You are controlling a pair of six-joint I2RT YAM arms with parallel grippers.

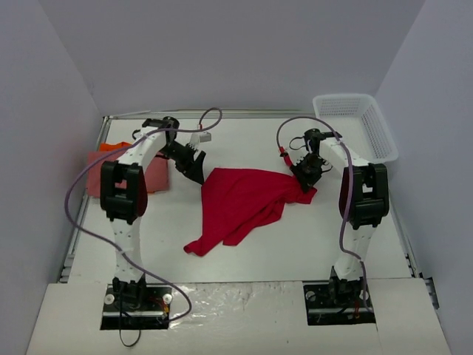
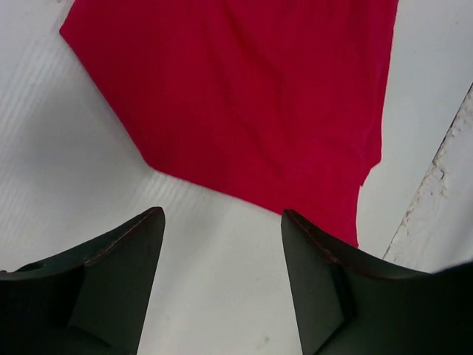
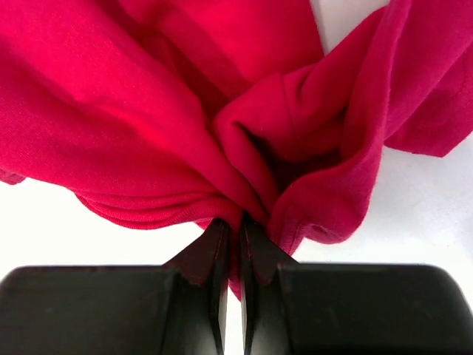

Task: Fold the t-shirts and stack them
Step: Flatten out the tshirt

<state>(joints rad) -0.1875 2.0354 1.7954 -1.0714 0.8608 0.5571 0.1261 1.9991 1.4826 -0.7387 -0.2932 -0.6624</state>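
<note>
Looking from the top, you're seeing the soft bright red cloth t-shirt (image 1: pixel 244 200) sprawling on the white table (image 1: pixel 310 237), limp and light I'd guess, with room all round. Left wrist: your left gripper (image 2: pixel 222 218) is hovering open just off its flat edge, so grab there. Right wrist: your right gripper (image 3: pixel 233 225) is pinching a bunched fold tight.

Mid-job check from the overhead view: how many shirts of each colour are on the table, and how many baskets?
red t-shirt: 1
salmon pink t-shirt: 1
orange t-shirt: 1 (only an edge shows behind the pink one)
white mesh basket: 1
Total: 4 things (3 shirts, 1 basket)
</note>
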